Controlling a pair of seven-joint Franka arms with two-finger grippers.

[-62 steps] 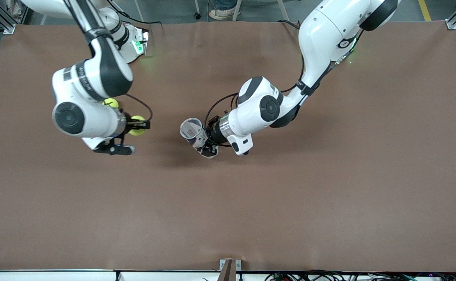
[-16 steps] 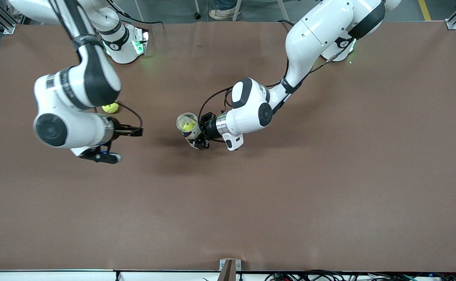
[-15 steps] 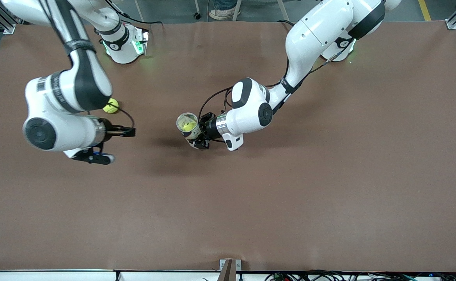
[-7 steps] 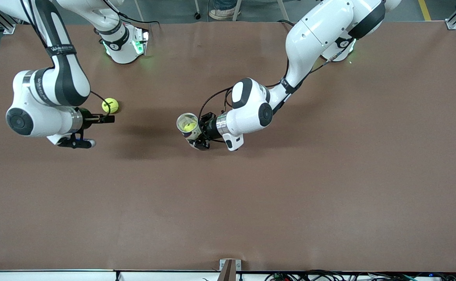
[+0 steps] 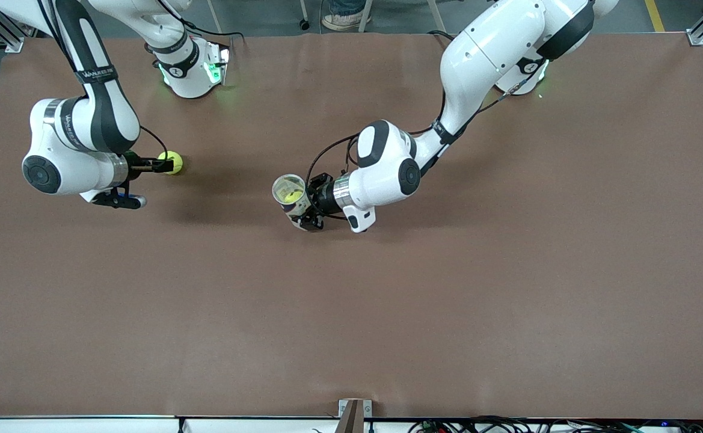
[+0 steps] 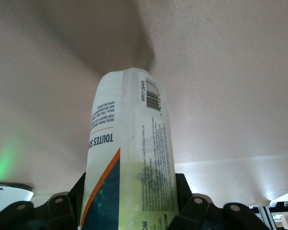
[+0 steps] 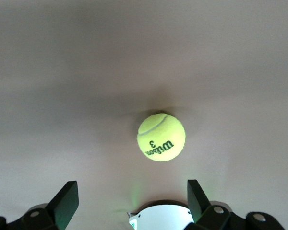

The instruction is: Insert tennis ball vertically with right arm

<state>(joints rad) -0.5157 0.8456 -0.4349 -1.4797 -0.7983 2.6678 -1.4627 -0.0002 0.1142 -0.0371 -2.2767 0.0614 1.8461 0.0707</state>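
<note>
The right pincer point(image 5: 160, 166) hung low over the table point(image 5: 507, 288) at the right arm's end, its fingers point(image 7: 67, 199) spread wide with nothing between them. A Wilson tennis ball point(image 7: 161, 136) lay on the table just ahead of the fingertips, off the centre of the gap between them and apart from both fingers. That position reads as an approach for a pick-up: the spread fingers were wide enough to pass either side of the ball.

The left pincer point(image 5: 309, 207) was over the middle of the table, pinching a tennis ball can point(image 5: 289, 193) by its lower body. The can was held with its open mouth turned upward, tilted slightly, and a second yellow ball point(image 5: 291, 196) sat down inside it. Held that way — mouth up and clear of the fingers — the can offers a straight drop from above, which fits a vertical insertion by the other arm. In the left wrist view the can's printed label point(image 6: 129, 158) ran away from the pincer, its body filling the space between the fingers.

The ball on the table was well apart from the can, toward the right arm's end. Judging by this, one ball is already in and the next step is to close on the loose ball, lift it, and carry it over the can's mouth — the round ball could roll off if one finger nudges it first.
</note>
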